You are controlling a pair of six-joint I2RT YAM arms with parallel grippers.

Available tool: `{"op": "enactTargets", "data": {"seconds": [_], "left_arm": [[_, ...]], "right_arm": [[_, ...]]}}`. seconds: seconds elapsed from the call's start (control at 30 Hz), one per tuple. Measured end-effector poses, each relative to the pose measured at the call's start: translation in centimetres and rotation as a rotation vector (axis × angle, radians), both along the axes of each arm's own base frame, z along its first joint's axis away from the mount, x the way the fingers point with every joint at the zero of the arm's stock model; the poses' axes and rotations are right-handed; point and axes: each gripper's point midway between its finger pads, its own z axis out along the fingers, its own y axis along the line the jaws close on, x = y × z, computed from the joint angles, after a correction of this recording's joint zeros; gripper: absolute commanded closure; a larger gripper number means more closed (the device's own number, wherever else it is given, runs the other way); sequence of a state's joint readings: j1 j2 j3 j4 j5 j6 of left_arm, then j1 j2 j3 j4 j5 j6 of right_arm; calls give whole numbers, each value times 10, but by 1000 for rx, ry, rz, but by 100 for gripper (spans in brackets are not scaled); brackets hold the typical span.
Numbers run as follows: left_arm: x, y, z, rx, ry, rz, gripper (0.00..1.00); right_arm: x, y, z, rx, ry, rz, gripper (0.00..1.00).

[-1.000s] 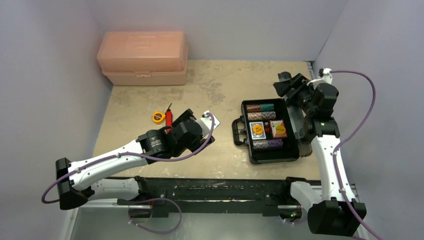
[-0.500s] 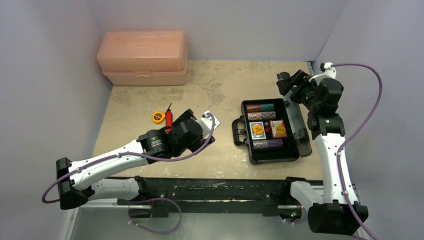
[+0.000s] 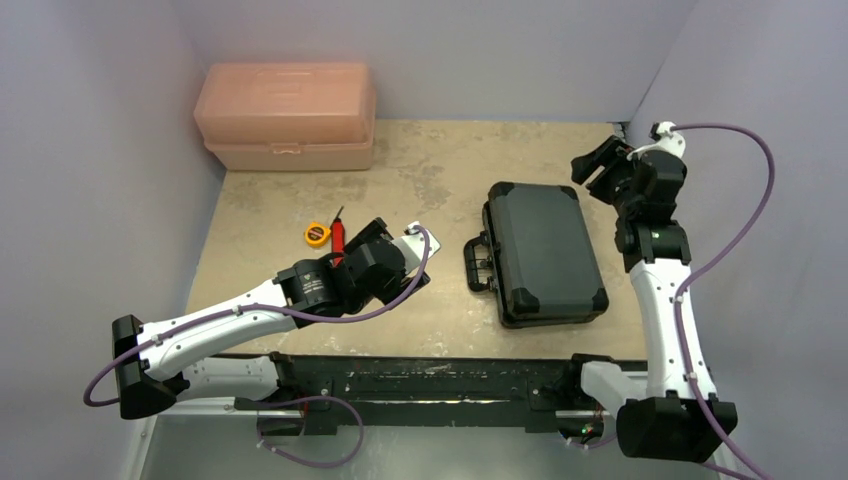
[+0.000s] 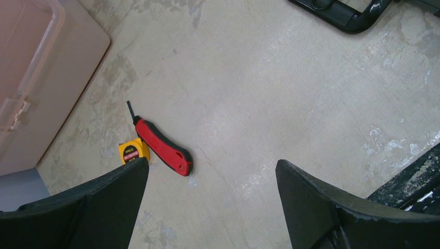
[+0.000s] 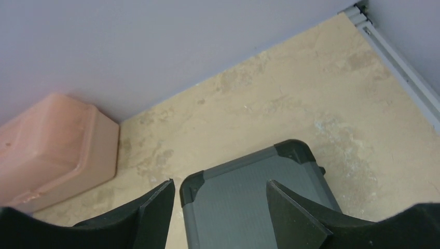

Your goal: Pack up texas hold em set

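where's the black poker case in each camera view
Top external: the black case lies closed, right of centre.
Left wrist: only its handle shows, at the top right edge.
Right wrist: its lid fills the bottom centre.
Shared landmark: the peach toolbox, in all three.

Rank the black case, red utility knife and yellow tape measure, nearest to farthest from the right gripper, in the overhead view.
1. Black case, right side, by the right gripper.
2. Red utility knife, left of centre.
3. Yellow tape measure, left of the knife.
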State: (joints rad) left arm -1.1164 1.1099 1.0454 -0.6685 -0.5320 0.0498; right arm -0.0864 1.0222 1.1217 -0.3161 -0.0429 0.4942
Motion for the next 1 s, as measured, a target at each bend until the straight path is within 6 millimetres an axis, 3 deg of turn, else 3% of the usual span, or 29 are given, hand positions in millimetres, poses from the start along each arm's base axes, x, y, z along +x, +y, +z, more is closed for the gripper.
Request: {"op": "enactTargets", "data": {"seconds": [0.13,0.6,1.0], "left_arm": [[0,0,0,0,0,0,7],[0,0,0,-2,-1,0,7],[4,-4,-1,-4,-11,11,7]], "right_arm": [[3,4,-35,-2,107,34,32],[-8,46,-97,56,268,273,39],[-24,101,-135,66,355,431,49]]}}
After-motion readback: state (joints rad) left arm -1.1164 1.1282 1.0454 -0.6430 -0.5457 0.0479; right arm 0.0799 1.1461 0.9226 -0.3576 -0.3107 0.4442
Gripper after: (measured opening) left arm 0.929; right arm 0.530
